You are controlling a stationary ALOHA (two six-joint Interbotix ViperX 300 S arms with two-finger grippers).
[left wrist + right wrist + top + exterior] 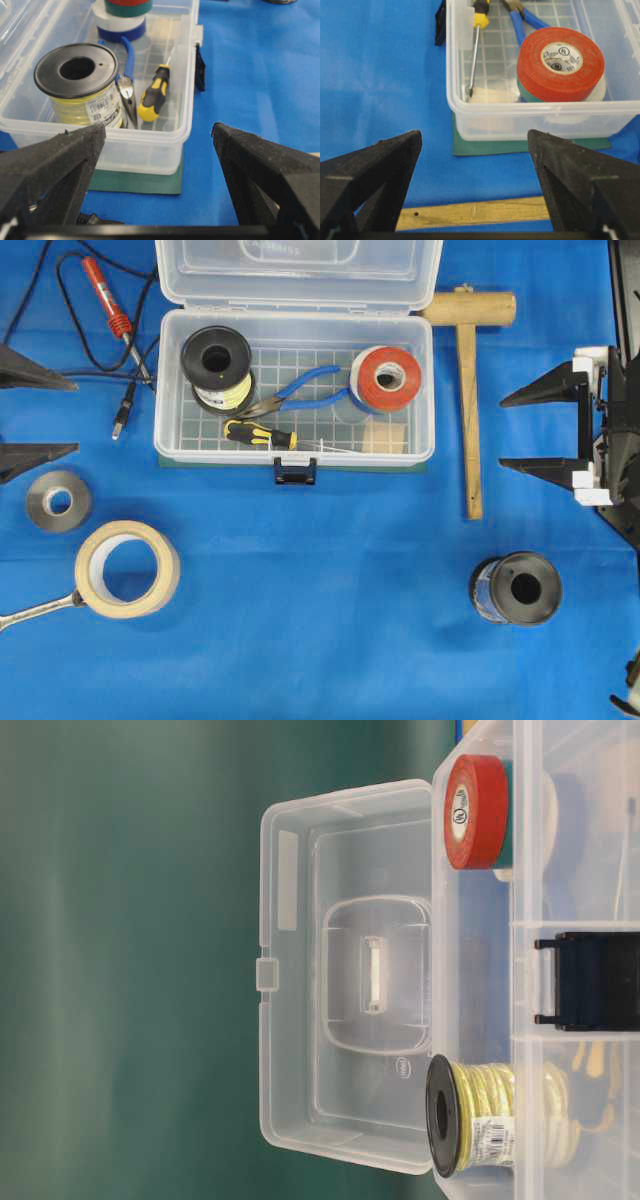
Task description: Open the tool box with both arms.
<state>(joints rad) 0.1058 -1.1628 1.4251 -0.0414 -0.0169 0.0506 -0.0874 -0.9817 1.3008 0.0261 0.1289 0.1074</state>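
The clear tool box (170, 440) stands at the top middle with its lid (300, 275) swung back and open. Its dark blue latch (295, 472) hangs at the front. Inside lie a yellow wire spool (218, 365), blue pliers (300, 390), a screwdriver (258, 434) and red tape (388, 378). The box also shows in the left wrist view (150, 150) and the right wrist view (520, 120). My left gripper (75, 418) is open and empty left of the box. My right gripper (503, 430) is open and empty right of it.
A wooden mallet (470, 370) lies between the box and my right gripper. A soldering iron (105, 295) with cables lies at the top left. A grey tape roll (57, 500), masking tape (128, 568) and a wrench (35, 610) lie lower left. A black spool (516, 588) stands lower right.
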